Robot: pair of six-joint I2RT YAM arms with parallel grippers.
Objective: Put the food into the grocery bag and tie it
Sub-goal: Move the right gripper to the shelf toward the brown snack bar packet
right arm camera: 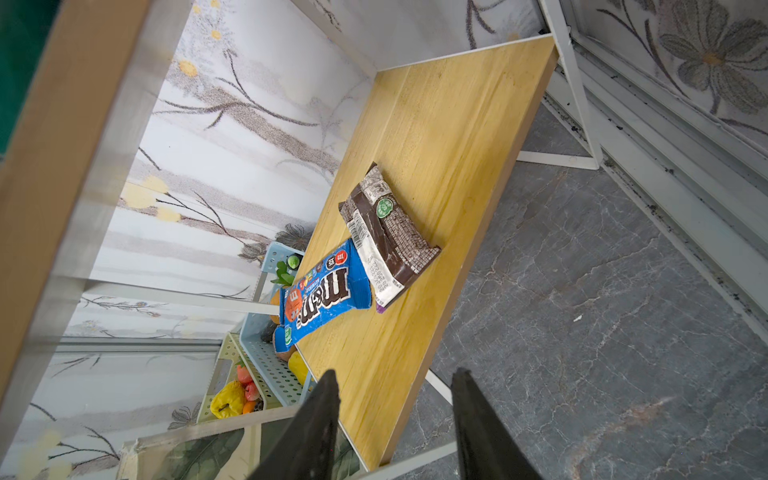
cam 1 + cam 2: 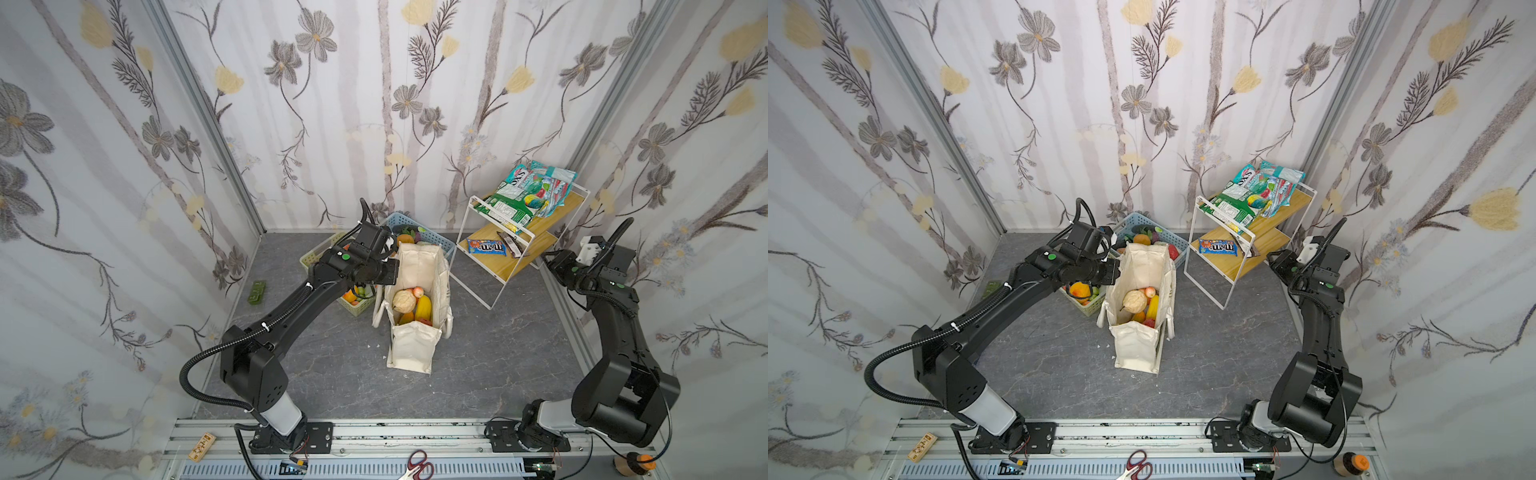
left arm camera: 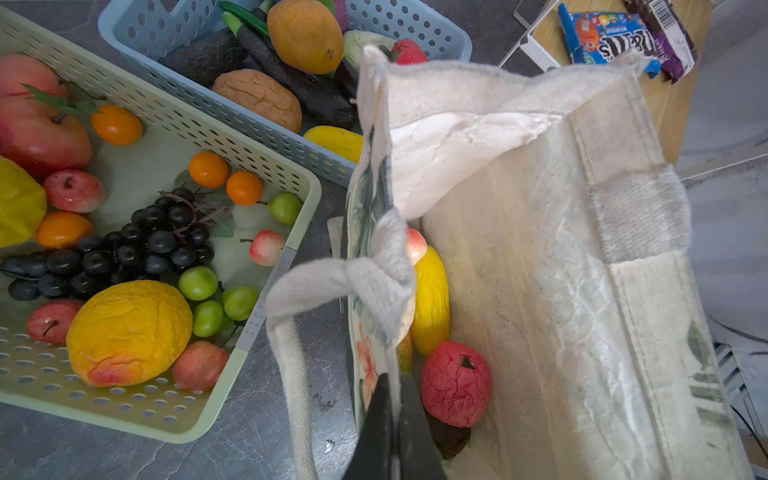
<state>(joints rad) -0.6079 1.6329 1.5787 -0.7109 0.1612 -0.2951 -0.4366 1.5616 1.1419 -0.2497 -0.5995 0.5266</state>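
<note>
The grocery bag [image 2: 411, 347] [image 2: 1136, 351] stands open on the grey floor in both top views, cream inside [image 3: 540, 257]. In it lie food pieces: a beige cauliflower [image 2: 404, 301], a yellow mango [image 3: 432, 299] and a red apple [image 3: 455, 384]. My left gripper [image 3: 392, 382] [image 2: 392, 272] is shut on the bag's left rim, next to a white rope handle [image 3: 293, 374]. A dark wrapped snack bar [image 1: 386, 232] [image 2: 512, 246] lies on the lower shelf board. My right gripper [image 1: 397, 371] [image 2: 548, 259] hangs open at that board's near edge, nothing between its fingers.
A green basket [image 3: 307, 195] and a blue basket [image 3: 249, 124] full of toy fruit stand left of and behind the bag. A white wire shelf [image 2: 478, 266] holds a blue candy pack [image 1: 324, 295] below and snack packets [image 2: 528, 195] on top. Scissors [image 2: 417, 465] lie on the front rail.
</note>
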